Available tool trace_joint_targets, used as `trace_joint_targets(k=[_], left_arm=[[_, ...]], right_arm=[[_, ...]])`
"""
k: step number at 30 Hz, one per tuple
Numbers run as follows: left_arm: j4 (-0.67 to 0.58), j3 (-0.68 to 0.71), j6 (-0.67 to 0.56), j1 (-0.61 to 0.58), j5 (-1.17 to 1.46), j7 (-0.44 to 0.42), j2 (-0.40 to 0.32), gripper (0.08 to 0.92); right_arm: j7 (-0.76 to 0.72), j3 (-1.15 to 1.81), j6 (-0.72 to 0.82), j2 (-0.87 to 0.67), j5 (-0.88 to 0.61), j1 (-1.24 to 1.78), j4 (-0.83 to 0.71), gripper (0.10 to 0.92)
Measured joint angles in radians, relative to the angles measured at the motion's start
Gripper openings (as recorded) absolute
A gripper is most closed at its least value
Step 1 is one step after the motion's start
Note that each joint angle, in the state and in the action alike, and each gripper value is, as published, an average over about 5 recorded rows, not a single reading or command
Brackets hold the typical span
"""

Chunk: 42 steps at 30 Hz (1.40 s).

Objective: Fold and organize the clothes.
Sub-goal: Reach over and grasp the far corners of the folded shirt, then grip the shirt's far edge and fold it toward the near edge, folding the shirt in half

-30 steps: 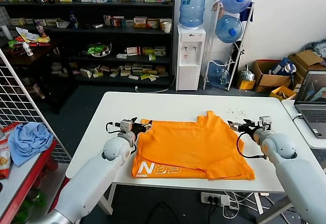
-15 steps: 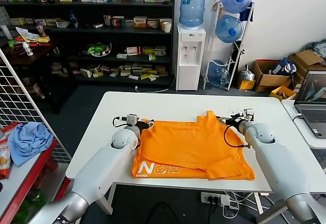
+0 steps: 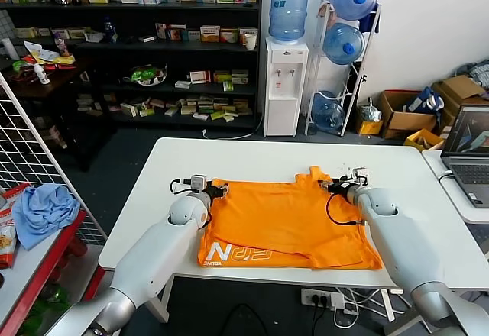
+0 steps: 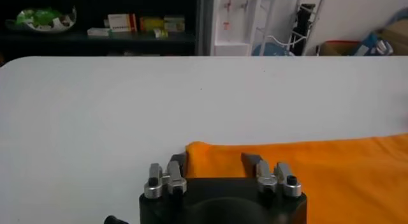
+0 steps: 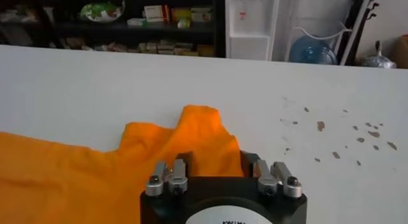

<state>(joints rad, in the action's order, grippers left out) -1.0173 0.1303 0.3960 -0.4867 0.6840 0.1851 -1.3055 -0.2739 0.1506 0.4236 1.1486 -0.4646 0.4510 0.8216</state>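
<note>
The clothes are one bright orange T-shirt point(image 3: 283, 218) lying flat on the white table point(image 3: 252, 156), with white lettering point(image 3: 237, 253) along its near left edge. My left gripper point(image 3: 218, 190) sits at the shirt's far left corner. In the left wrist view its jaws point(image 4: 215, 160) stand apart with the corner of the T-shirt point(image 4: 319, 174) between them. My right gripper point(image 3: 330, 185) is at the far right corner, where the cloth rises in a peak. In the right wrist view its jaws point(image 5: 213, 158) straddle that peak of the T-shirt point(image 5: 76, 174), still apart.
A light blue cloth point(image 3: 42, 210) lies on a red rack at the left beside a wire grid. A laptop point(image 3: 467, 153) stands on a side table at the right. Shelves, a water dispenser point(image 3: 285, 84) and bottles stand behind the table.
Both grippers moved inward onto the shirt's far corners, the right one farther to the left. Their jaws have narrowed around the cloth.
</note>
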Motion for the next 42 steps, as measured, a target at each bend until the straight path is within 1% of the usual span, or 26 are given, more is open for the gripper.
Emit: trace_joint_targets(k=[11, 13, 16, 21, 27, 35, 42], left_arm=[[-0.057, -0.004, -0.01, -0.036, 0.015, -0.003, 0.028, 0.23], [-0.073, -0.006, -0.011, -0.044, 0.015, -0.003, 0.036, 0.17], [-0.104, -0.012, -0.015, -0.059, 0.018, 0.0, 0.052, 0.109], [-0.173, -0.031, -0.023, -0.094, 0.03, 0.008, 0.088, 0.097], [-0.282, -0.057, -0.019, -0.154, 0.057, 0.024, 0.139, 0.097], [-0.465, -0.086, 0.0, -0.263, 0.101, 0.052, 0.228, 0.097], [-0.626, -0.11, 0.013, -0.371, 0.118, 0.073, 0.3, 0.097]], right_arm=[[0.006, -0.004, -0.04, -0.004, 0.017, 0.013, 0.014, 0.162], [0.014, -0.004, -0.043, -0.01, 0.014, 0.021, 0.034, 0.131], [0.029, -0.003, -0.044, -0.024, 0.009, 0.042, 0.08, 0.125], [0.072, 0.005, -0.038, -0.069, 0.002, 0.103, 0.2, 0.125], [0.135, 0.038, -0.008, -0.143, -0.023, 0.22, 0.387, 0.125], [0.207, 0.13, 0.046, -0.245, -0.063, 0.445, 0.659, 0.125], [0.253, 0.232, 0.092, -0.298, -0.067, 0.669, 0.869, 0.125]])
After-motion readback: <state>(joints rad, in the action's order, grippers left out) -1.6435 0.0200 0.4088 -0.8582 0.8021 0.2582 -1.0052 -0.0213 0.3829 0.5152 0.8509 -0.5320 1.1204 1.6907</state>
